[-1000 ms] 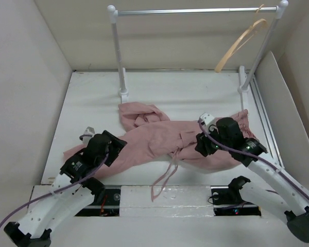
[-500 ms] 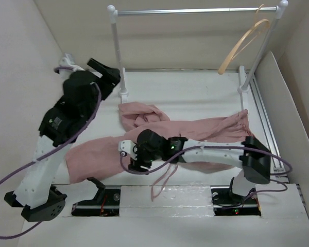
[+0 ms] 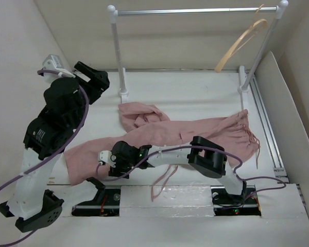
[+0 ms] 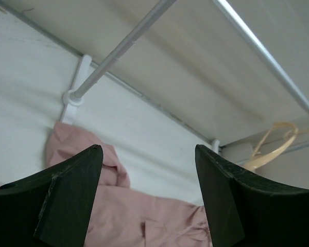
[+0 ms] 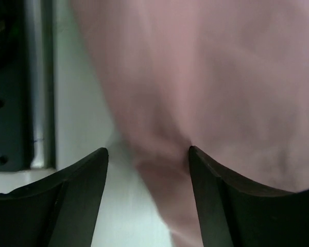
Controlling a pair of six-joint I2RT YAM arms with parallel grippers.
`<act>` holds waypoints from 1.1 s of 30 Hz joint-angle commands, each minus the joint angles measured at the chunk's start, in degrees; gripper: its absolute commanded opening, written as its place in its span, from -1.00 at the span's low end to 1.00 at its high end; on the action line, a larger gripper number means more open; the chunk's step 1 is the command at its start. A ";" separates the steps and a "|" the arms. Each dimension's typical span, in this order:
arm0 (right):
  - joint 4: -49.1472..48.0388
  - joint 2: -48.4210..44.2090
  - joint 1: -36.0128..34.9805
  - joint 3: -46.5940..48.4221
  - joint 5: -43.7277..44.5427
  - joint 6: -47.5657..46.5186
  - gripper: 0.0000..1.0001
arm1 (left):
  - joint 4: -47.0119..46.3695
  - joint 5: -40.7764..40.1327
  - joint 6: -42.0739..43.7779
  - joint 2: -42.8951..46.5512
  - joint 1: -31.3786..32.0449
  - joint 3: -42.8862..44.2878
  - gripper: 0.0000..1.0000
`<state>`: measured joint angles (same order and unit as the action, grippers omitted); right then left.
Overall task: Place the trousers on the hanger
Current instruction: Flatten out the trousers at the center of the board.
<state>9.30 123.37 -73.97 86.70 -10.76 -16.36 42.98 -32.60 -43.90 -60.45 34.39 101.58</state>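
The dusty-pink trousers (image 3: 195,131) lie wrinkled across the table, waist to the right and one leg reaching the near left. The tan hanger (image 3: 240,42) hangs at the right end of the rail. My left gripper (image 3: 97,78) is open and empty, held high above the far left of the table. Its wrist view (image 4: 147,170) shows the trousers (image 4: 144,216) below and the hanger (image 4: 272,146) far off. My right gripper (image 3: 109,167) reaches across to the near-left leg. It is open (image 5: 147,170) with the edge of the pink fabric (image 5: 221,77) between its jaws.
The silver-and-white clothes rail (image 3: 195,10) spans the back, its left post base (image 3: 123,94) just behind the trousers. The pink drawstring (image 3: 162,180) trails toward the near edge. White walls close in both sides. A black slot (image 5: 10,103) lies left of my right gripper.
My left arm has risen off the trouser leg to high at the far left. My right arm has swung from the waist on the right across to the near-left leg.
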 commanded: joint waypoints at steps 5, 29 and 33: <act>-1.74 2.05 0.76 4.53 13.55 2.12 -0.84 | 1.93 -3.78 2.94 -0.46 -0.11 -3.49 0.34; -1.39 -3.99 37.76 30.06 0.66 17.16 0.97 | -1.66 0.07 5.15 -3.01 -0.11 -21.84 0.44; 6.50 -16.03 36.28 18.45 0.74 11.89 -0.08 | -7.38 8.84 0.93 -1.70 -0.11 -35.79 0.17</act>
<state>18.24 119.77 -32.56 107.24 -7.84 -2.02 40.47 -31.48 -39.31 -63.79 34.39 72.66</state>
